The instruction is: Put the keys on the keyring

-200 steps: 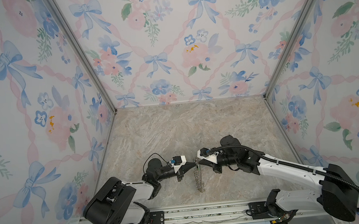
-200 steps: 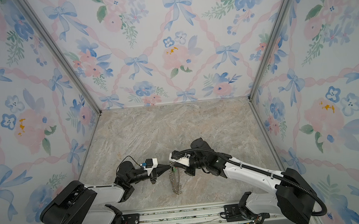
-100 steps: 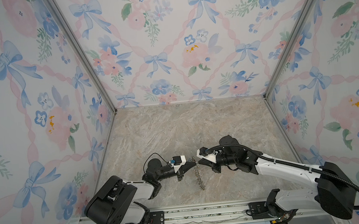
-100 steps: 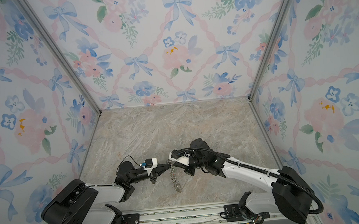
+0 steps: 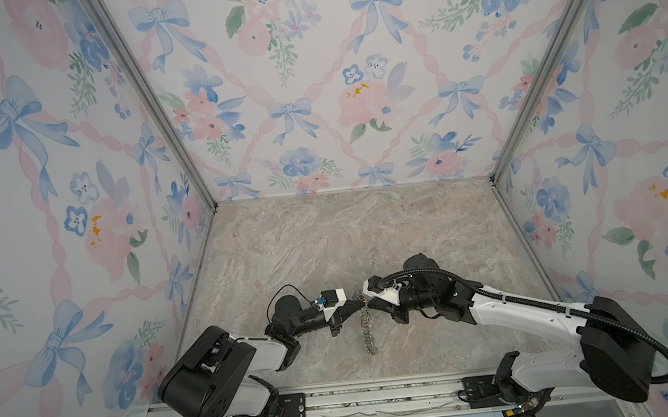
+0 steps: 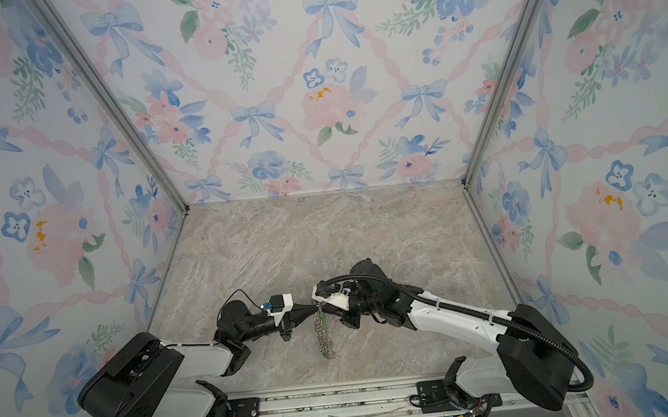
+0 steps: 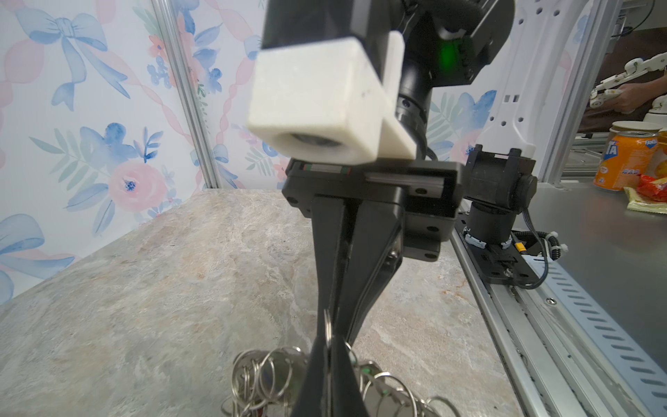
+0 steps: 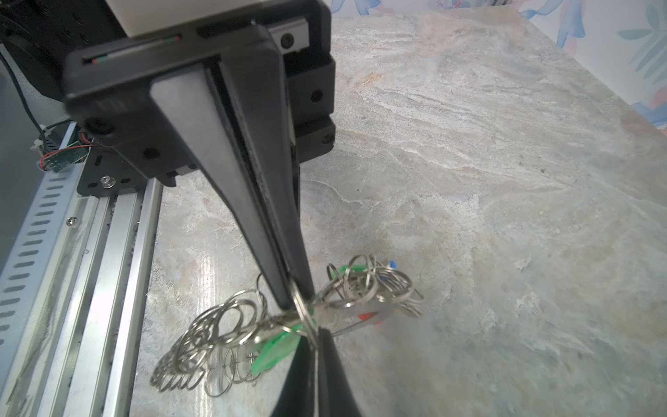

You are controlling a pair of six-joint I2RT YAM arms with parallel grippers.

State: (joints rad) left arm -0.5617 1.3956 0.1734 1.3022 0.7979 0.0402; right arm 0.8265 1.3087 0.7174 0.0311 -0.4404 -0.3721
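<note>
Keyring (image 5: 367, 331) sits edge-on at near centre of table (image 5: 327, 239), long axis near-far, free end pointing near. Green key (image 8: 276, 348) hangs by the tips. Far end: left gripper (image 5: 358, 304) and right gripper (image 5: 370, 304) meet tip-to-tip, both clamped tight on one wire ring.

A robot lab test booth: floral-papered walls (image 5: 313, 94), aluminium framing (image 5: 157, 109), marble-look tabletop (image 5: 347, 237).
</note>
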